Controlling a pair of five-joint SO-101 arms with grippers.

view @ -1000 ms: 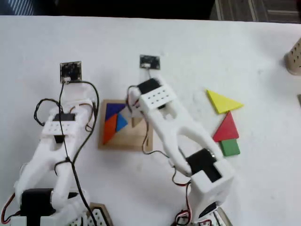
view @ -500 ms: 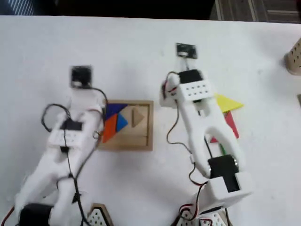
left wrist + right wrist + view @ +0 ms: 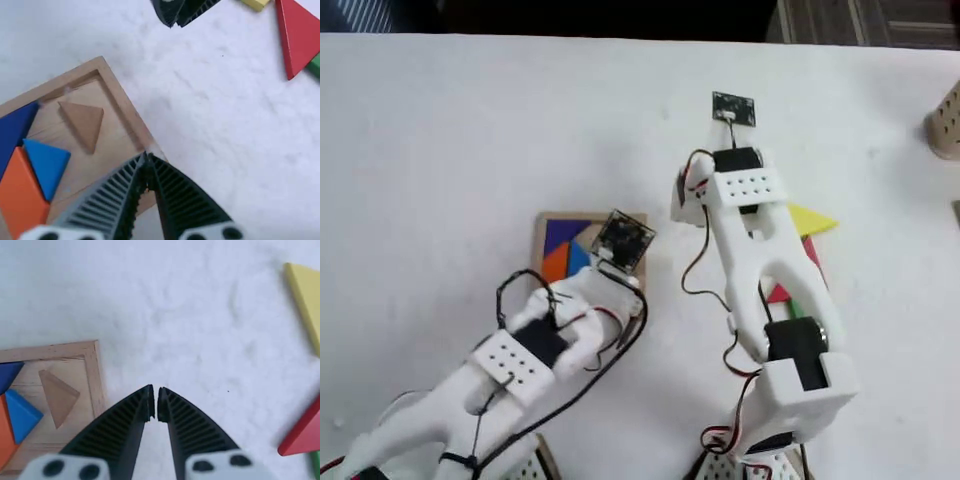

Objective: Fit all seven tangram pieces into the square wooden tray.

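- The tray [image 3: 122, 107] is recorded on the white surface [image 3: 470, 120], left of centre. Seated inside: dark blue piece [image 3: 15, 132], orange piece [image 3: 17, 195], light blue triangle [image 3: 46, 160], wood-coloured triangle [image 3: 82, 120].
- The yellow triangle [image 3: 305, 295], red triangle [image 3: 300, 35] and green square [image 3: 315, 66] are noted loose at the right, partly covered by the right arm [image 3: 760, 250].
- The left claw [image 3: 146, 159] is closed and empty over the tray's right rim.
- The right claw [image 3: 155, 392] is closed and empty over bare surface, between the tray and the loose pieces.

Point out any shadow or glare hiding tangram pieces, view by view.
High view: even light, no glare on the tray. Left wrist view: faint shadow inside the rim, wooden triangle visible. Right wrist view: red triangle shaded along one side, nothing hidden.
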